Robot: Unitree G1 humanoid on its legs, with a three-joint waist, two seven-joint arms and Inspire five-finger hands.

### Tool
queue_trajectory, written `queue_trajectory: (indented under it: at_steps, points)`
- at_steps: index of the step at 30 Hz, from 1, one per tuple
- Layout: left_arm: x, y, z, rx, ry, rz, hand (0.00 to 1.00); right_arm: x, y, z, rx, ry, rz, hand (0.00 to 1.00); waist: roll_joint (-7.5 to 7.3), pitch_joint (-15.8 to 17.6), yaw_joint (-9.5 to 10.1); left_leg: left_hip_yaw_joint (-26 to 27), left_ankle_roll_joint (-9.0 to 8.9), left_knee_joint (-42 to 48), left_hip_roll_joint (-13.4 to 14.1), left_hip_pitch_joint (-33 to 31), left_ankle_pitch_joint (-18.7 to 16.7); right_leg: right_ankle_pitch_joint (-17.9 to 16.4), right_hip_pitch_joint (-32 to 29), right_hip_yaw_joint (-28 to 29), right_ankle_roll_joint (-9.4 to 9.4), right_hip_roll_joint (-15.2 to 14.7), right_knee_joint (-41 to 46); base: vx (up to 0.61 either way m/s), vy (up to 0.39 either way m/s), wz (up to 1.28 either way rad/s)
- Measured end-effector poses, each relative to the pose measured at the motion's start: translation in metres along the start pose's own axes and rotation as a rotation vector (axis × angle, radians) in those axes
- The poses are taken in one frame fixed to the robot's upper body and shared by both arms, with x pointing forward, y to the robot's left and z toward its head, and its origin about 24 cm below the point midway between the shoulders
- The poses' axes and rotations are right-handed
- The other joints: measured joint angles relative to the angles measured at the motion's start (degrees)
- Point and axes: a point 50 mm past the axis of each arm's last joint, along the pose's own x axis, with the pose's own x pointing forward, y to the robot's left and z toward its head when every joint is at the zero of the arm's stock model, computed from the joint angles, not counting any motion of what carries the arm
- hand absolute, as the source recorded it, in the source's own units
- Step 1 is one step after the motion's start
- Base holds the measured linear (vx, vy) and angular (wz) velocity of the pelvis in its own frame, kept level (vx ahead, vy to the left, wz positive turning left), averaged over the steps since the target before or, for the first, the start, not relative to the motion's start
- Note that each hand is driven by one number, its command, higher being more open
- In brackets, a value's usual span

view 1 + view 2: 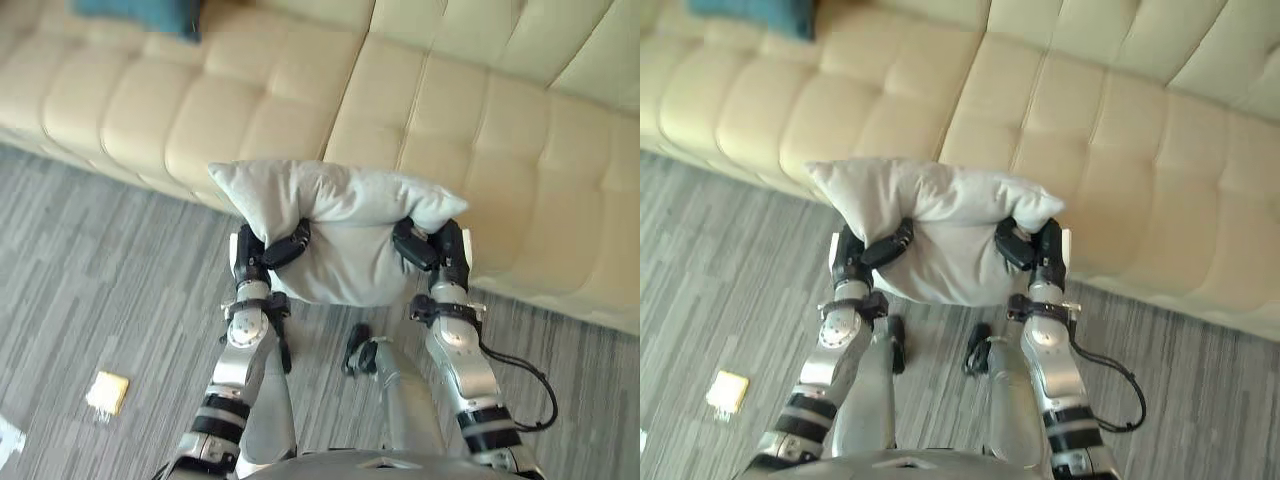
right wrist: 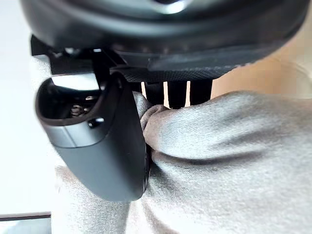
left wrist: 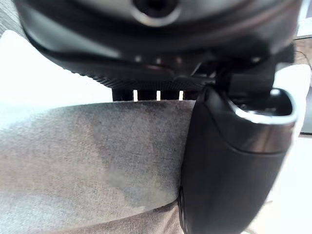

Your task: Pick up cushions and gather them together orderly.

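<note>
A light grey cushion (image 1: 340,235) is held up in front of me, above the floor and just before the front edge of the cream sofa (image 1: 450,120). My left hand (image 1: 272,250) grips its left side, thumb pressed into the fabric (image 3: 97,161). My right hand (image 1: 432,246) pinches its right side, with the cloth (image 2: 219,161) bunched against the thumb (image 2: 105,146). A teal cushion (image 1: 140,15) lies on the sofa seat at the far left.
The sofa runs across the whole back of the view, with wide bare seat room in front of me and to the right. A small yellow object (image 1: 107,392) lies on the grey striped floor (image 1: 90,270) at the lower left.
</note>
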Motion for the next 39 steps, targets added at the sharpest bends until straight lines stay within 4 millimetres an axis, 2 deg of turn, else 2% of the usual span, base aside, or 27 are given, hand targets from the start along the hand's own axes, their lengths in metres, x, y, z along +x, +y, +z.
queue_trajectory:
  at_steps: [3,8,9,10,13,15,17,18,19,20,21,22,23,25,26,27,28,30,31,33,34,35,36,37,38,39]
  points:
    - [-0.011,0.004,-0.010,0.030,0.031,-0.021,0.00,-0.004,-0.007,-0.006,-0.060,0.008,0.014,0.00,0.85,-3.1,-0.52,1.3,-0.40,-5.4,-0.1,5.8,0.7,1.2,4.9,0.9,0.47,1.2,-4.8,0.16,0.009,-0.22]
    - [-0.021,0.008,-0.021,0.045,0.074,-0.038,0.00,-0.007,-0.013,-0.015,-0.115,0.039,0.031,0.00,1.04,-4.6,-1.13,1.6,-0.54,-8.4,-0.8,10.3,0.0,1.7,8.2,2.0,1.01,1.5,-6.8,0.14,0.028,-0.16]
    - [-0.024,0.009,-0.024,0.047,0.086,-0.038,0.00,-0.009,-0.014,-0.017,-0.125,0.047,0.035,0.00,1.04,-4.6,-1.13,1.6,-0.23,-7.7,-0.8,10.9,-1.0,1.7,8.5,2.1,1.44,1.4,-6.1,0.11,0.062,-0.31]
    - [-0.029,0.012,-0.029,0.049,0.108,-0.036,0.00,-0.010,-0.014,-0.022,-0.135,0.068,0.041,0.00,1.01,-4.6,-1.13,1.7,0.12,-6.4,-0.7,12.0,-2.9,1.7,8.7,2.3,2.74,1.1,-3.8,0.09,0.077,-0.35]
    - [-0.046,0.018,-0.044,0.062,0.184,-0.027,0.00,-0.017,-0.015,-0.043,-0.164,0.156,0.057,0.00,0.94,-4.5,-1.22,3.3,0.61,-1.3,-0.5,15.9,-8.5,2.5,7.1,2.2,4.94,-1.7,9.1,0.08,0.087,-0.31]
    - [-0.050,0.021,-0.048,0.072,0.209,-0.021,0.00,-0.021,-0.014,-0.050,-0.174,0.186,0.066,0.00,0.81,-4.6,-1.56,3.3,1.00,0.1,-0.9,16.8,-10.8,3.8,6.4,2.2,5.92,-3.2,13.2,0.09,0.093,-0.09]
    - [-0.051,0.023,-0.049,0.080,0.221,-0.017,0.00,-0.022,-0.014,-0.054,-0.185,0.202,0.075,0.00,0.76,-4.5,-1.83,2.6,2.53,-1.4,-1.9,18.2,-11.3,7.6,2.6,2.0,4.62,-4.9,18.9,0.12,0.069,-0.07]
    - [-0.052,0.026,-0.050,0.089,0.224,-0.014,0.00,-0.024,-0.012,-0.056,-0.187,0.209,0.083,0.00,1.14,-4.5,-2.03,2.4,2.96,-2.3,-1.8,19.0,-11.3,5.3,2.1,2.3,3.93,-4.4,17.7,0.14,0.026,-0.02]
    - [-0.051,0.029,-0.049,0.100,0.222,-0.011,0.00,-0.024,-0.011,-0.056,-0.187,0.209,0.090,0.00,1.46,-4.3,-2.25,2.2,2.97,-3.2,-1.8,19.6,-11.3,3.4,1.8,2.3,3.26,-3.4,13.4,0.17,-0.023,0.12]
    - [-0.050,0.030,-0.049,0.106,0.218,-0.010,0.00,-0.024,-0.011,-0.056,-0.186,0.210,0.095,0.00,1.25,-4.4,-2.48,1.5,2.91,-4.5,-1.7,20.3,-11.3,3.7,1.9,2.7,3.72,-1.5,4.7,0.20,-0.056,0.24]
    - [-0.050,0.030,-0.049,0.108,0.218,-0.010,0.00,-0.024,-0.011,-0.056,-0.187,0.211,0.096,0.00,1.05,-4.7,-2.58,1.2,2.61,-5.4,-1.9,20.8,-11.4,5.0,2.5,3.3,4.66,0.0,-2.2,0.19,-0.072,0.32]
    - [-0.051,0.030,-0.049,0.113,0.218,-0.014,0.00,-0.025,-0.010,-0.057,-0.187,0.213,0.099,0.00,0.57,-5.1,-2.57,1.0,1.77,-5.6,-2.6,21.0,-11.6,7.3,3.2,3.8,3.96,0.7,-8.4,0.26,-0.107,0.45]
    - [-0.052,0.025,-0.053,0.103,0.236,-0.029,0.00,-0.024,-0.016,-0.058,-0.203,0.216,0.091,0.00,2.49,-5.4,-2.83,-0.7,0.19,-4.3,-1.6,21.2,-12.6,11.0,3.8,4.6,-0.44,2.2,-8.2,0.45,-0.130,0.34]
    - [-0.054,0.021,-0.055,0.100,0.247,-0.042,0.00,-0.024,-0.020,-0.058,-0.216,0.216,0.087,0.00,4.59,-6.8,-2.37,-2.8,-1.51,-4.7,0.0,21.1,-12.0,9.2,4.0,3.2,-0.95,3.3,-8.1,0.43,-0.124,0.23]
    - [-0.053,0.020,-0.054,0.100,0.242,-0.048,0.00,-0.024,-0.020,-0.058,-0.216,0.218,0.081,0.00,4.86,-7.0,-2.49,-3.7,-2.36,-4.4,0.3,21.0,-10.8,8.5,5.0,2.0,-1.40,3.6,-8.5,0.31,-0.135,0.43]
    - [-0.052,0.017,-0.055,0.094,0.246,-0.059,0.00,-0.027,-0.024,-0.060,-0.219,0.232,0.069,0.00,5.12,-7.1,-2.71,-4.7,-3.48,1.0,1.7,19.6,-9.4,8.2,8.6,0.3,-1.80,4.5,-11.3,0.45,-0.193,0.56]
    - [-0.052,0.014,-0.056,0.085,0.249,-0.068,0.00,-0.030,-0.028,-0.061,-0.220,0.240,0.056,0.00,5.22,-7.1,-2.65,-4.9,-3.52,9.6,3.2,16.9,-7.6,8.1,12.8,-0.9,-1.93,5.6,-14.3,0.44,-0.185,0.48]
    - [-0.054,0.009,-0.057,0.073,0.256,-0.084,0.00,-0.034,-0.033,-0.060,-0.216,0.236,0.032,0.00,5.10,-7.1,-1.95,-3.5,-2.89,19.9,5.2,13.3,-7.4,7.9,17.2,-1.1,-2.23,6.2,-16.8,0.31,-0.078,0.22]
    - [-0.055,0.006,-0.057,0.068,0.257,-0.101,0.00,-0.033,-0.035,-0.052,-0.209,0.205,0.011,0.00,4.96,-7.4,-1.87,-0.4,-0.35,25.5,6.4,9.5,-8.9,7.9,20.4,-1.0,-2.25,6.2,-19.1,0.22,-0.005,0.06]
    - [-0.054,0.004,-0.056,0.065,0.251,-0.111,0.00,-0.030,-0.036,-0.046,-0.203,0.179,0.000,0.00,4.88,-7.6,-1.69,0.2,1.39,24.2,6.4,6.9,-10.1,7.9,21.5,-0.7,-2.25,6.0,-20.4,0.13,0.047,-0.09]
    - [-0.052,0.002,-0.055,0.063,0.243,-0.118,0.00,-0.027,-0.037,-0.043,-0.199,0.165,-0.009,0.00,4.79,-7.6,-1.23,-0.2,2.06,20.1,6.1,5.5,-10.8,7.9,21.9,-0.3,-2.21,5.7,-20.9,0.13,0.130,-0.17]
    - [-0.051,0.000,-0.054,0.061,0.239,-0.125,0.00,-0.026,-0.038,-0.043,-0.199,0.162,-0.018,0.00,4.69,-7.5,-0.90,-1.0,2.10,15.1,5.3,4.8,-10.9,7.8,22.1,0.0,-2.01,5.1,-20.8,0.15,0.210,-0.18]
    - [-0.051,-0.001,-0.054,0.059,0.239,-0.129,0.00,-0.026,-0.040,-0.043,-0.200,0.163,-0.025,0.00,4.67,-7.5,-0.79,-2.2,2.06,10.5,4.3,4.7,-10.3,7.6,22.2,0.3,-0.96,4.6,-20.6,0.12,0.222,-0.20]
    - [-0.052,-0.004,-0.055,0.053,0.244,-0.135,0.00,-0.026,-0.042,-0.043,-0.208,0.162,-0.030,0.00,5.81,-7.8,-0.72,-5.7,2.09,-1.0,2.5,6.4,-2.4,6.2,22.2,1.7,2.11,4.5,-19.9,0.13,0.284,-0.32]
    - [-0.053,0.000,-0.058,0.071,0.258,-0.132,0.00,-0.025,-0.040,-0.049,-0.203,0.190,-0.032,0.00,5.78,-7.9,-0.64,-6.8,-1.55,-2.6,1.7,7.3,0.6,5.6,22.2,3.5,3.29,4.3,-19.0,0.13,0.276,-0.31]
    - [-0.053,0.003,-0.059,0.084,0.267,-0.131,0.00,-0.027,-0.038,-0.053,-0.192,0.211,-0.033,0.00,5.07,-8.2,-0.75,-6.5,-1.32,-3.8,0.6,8.2,0.7,5.8,22.3,4.2,3.63,3.5,-19.1,0.13,0.289,-0.16]
